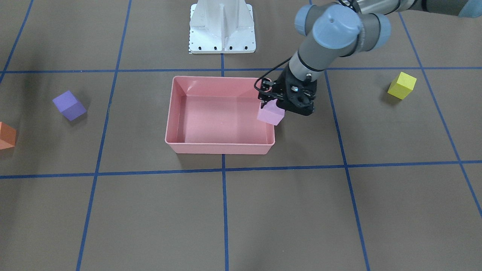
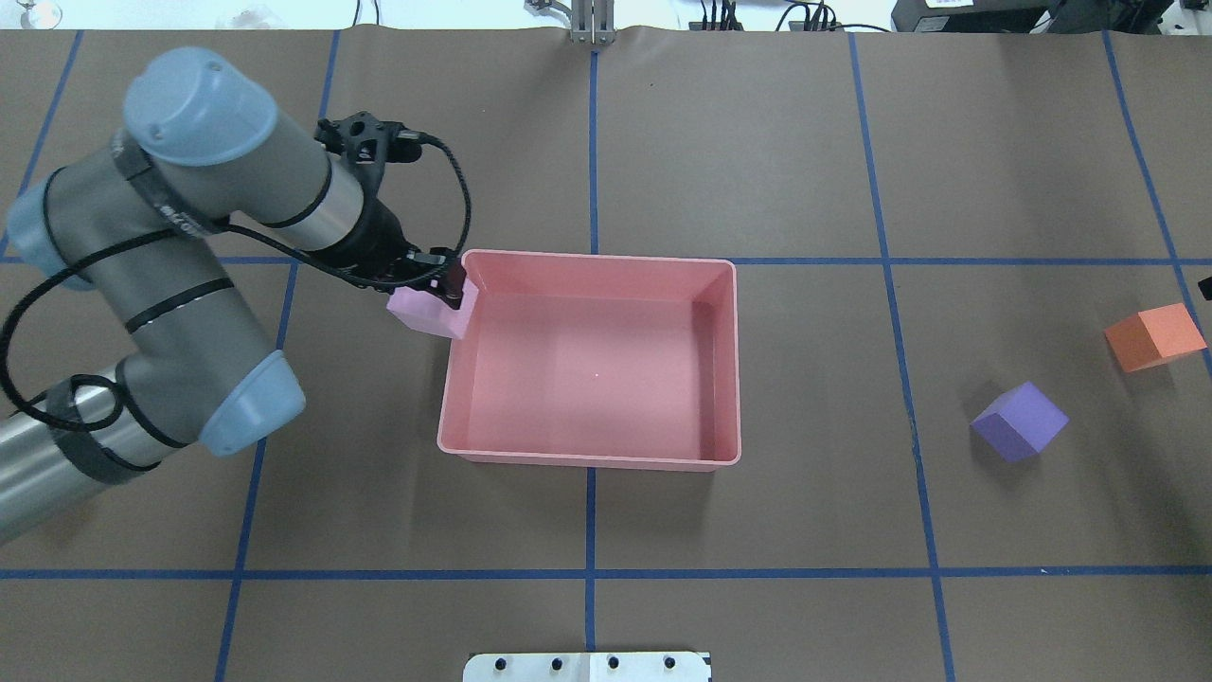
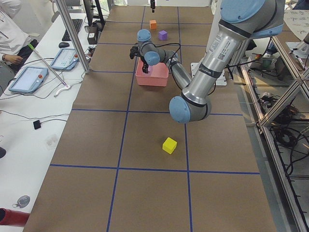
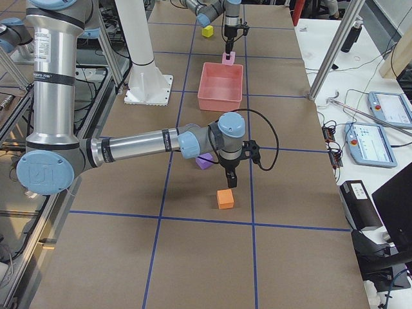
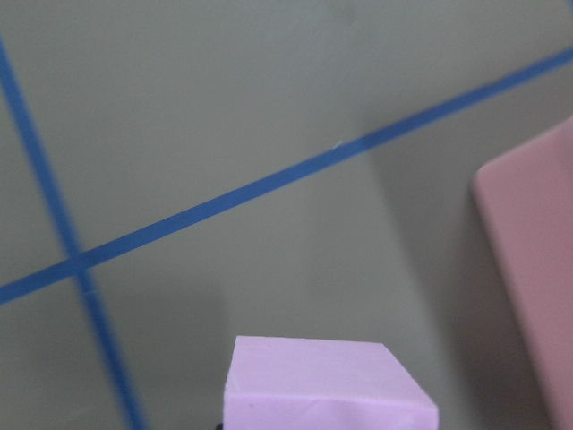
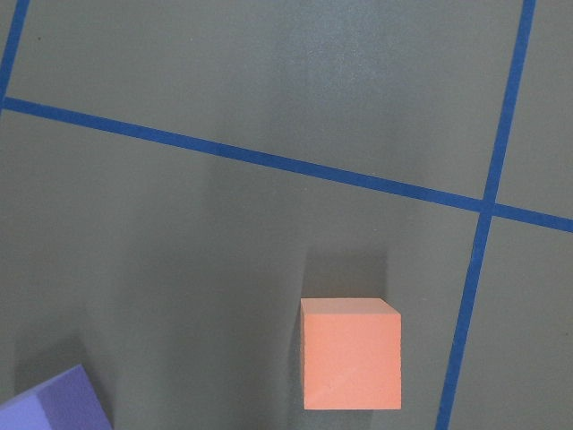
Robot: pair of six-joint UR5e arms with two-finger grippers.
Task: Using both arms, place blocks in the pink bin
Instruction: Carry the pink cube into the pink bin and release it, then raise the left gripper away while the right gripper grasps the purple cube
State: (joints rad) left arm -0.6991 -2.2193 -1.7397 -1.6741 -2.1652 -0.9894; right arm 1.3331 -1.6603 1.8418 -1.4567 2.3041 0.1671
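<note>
My left gripper [image 1: 276, 102] is shut on the light pink block [image 1: 270, 114] and holds it over the pink bin's [image 1: 220, 147] rim on my left side. The block also shows in the overhead view [image 2: 426, 313] and the left wrist view [image 5: 327, 387]. The bin [image 2: 587, 461] has nothing in it. The yellow block [image 1: 402, 85] lies on the table on my left. The purple block [image 2: 1019, 421] and the orange block [image 2: 1153, 336] lie on my right. My right gripper [image 4: 230, 176] hangs just above the orange block [image 6: 351, 354]; I cannot tell whether it is open or shut.
The white metal base [image 1: 222, 28] stands at the table's near edge behind the bin. Blue tape lines cross the brown table. Operator desks with tablets [image 4: 386, 109] and metal posts [image 4: 331, 51] stand along the far side.
</note>
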